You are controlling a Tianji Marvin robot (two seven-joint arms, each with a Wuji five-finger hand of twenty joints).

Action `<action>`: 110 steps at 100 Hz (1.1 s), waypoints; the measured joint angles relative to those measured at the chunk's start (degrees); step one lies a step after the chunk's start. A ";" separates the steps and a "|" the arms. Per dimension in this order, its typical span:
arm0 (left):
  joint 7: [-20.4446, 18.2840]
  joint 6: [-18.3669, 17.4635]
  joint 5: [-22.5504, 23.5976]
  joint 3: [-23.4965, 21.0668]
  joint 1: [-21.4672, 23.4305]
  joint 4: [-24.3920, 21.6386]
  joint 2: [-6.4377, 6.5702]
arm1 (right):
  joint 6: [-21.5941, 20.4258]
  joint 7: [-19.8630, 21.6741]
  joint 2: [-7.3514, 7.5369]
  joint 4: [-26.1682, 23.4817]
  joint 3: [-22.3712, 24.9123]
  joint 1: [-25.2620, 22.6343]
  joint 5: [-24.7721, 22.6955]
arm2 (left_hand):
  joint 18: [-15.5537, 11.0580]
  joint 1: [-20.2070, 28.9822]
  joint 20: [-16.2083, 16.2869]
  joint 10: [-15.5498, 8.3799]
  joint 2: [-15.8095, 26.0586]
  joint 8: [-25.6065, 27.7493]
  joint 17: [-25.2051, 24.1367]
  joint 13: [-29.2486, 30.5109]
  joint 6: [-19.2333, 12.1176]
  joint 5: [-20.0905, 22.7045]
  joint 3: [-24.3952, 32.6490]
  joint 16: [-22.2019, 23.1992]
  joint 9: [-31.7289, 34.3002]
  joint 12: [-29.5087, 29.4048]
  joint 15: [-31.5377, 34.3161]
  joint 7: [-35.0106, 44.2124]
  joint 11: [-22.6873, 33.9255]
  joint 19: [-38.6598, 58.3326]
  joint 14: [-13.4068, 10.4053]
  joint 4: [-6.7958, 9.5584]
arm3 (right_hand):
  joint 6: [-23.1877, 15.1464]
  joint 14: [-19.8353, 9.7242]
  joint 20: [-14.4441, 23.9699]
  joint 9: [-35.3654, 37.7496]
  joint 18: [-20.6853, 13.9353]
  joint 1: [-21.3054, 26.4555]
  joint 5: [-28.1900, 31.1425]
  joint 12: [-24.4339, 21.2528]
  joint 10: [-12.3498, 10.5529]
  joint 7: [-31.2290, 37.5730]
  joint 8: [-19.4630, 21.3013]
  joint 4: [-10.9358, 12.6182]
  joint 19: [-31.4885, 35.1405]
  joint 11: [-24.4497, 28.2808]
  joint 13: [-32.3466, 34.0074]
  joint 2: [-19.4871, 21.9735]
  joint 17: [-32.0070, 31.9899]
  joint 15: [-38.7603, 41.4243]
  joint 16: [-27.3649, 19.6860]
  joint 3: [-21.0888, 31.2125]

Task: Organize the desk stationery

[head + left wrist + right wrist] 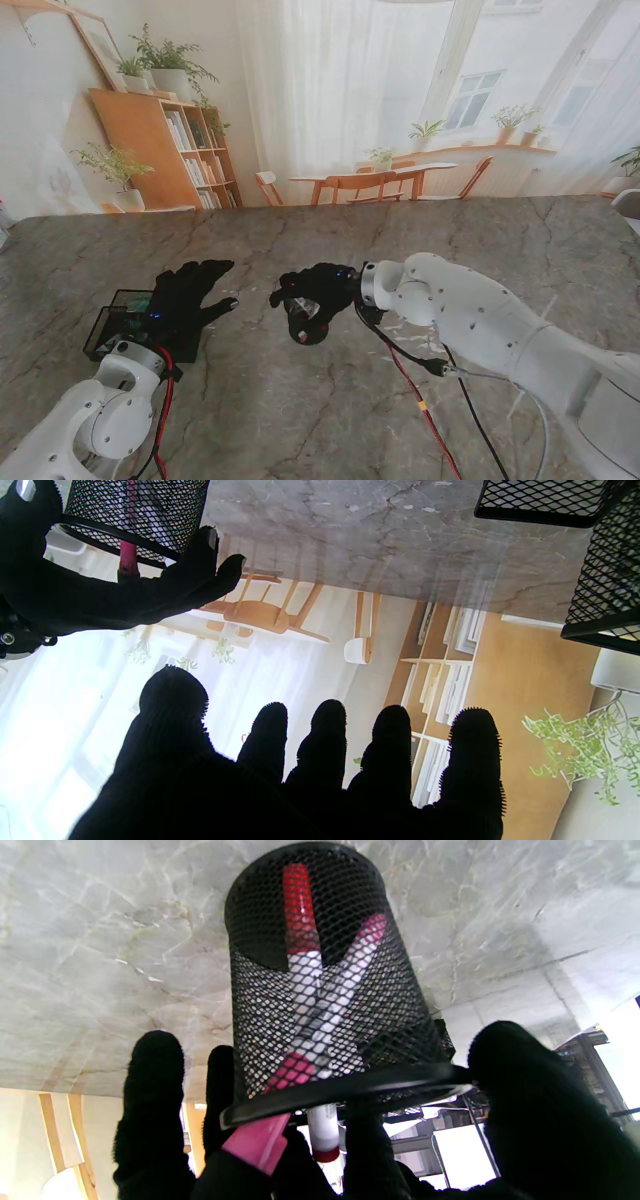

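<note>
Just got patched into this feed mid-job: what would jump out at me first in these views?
The right hand, near the table's middle, grips the rim of a round black mesh pen cup holding a red-and-white and a pink-and-white marker that cross inside it. To its left, the left hand is spread open, holding nothing, over a black mesh tray on the marble table.

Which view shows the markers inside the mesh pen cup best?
The right wrist view: two markers cross inside the mesh pen cup, which the right hand holds by its rim. The left wrist view shows only a pink sliver; the stand view hides them behind the hand.
</note>
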 measured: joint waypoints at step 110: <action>0.33 -0.50 0.46 -0.07 0.02 0.10 -0.01 | 7.92 4.56 2.79 -17.81 21.60 -13.35 0.68 | 0.00 0.06 0.01 0.01 0.00 0.18 0.03 0.06 0.00 0.65 0.00 0.00 0.01 0.03 0.00 0.54 0.00 0.10 0.00 0.00 | -0.60 2.07 -0.82 3.77 2.83 -4.68 0.27 -4.71 -1.70 -2.51 -4.55 -0.02 -3.49 -2.95 4.11 6.91 -1.89 -11.18 -4.36 -2.69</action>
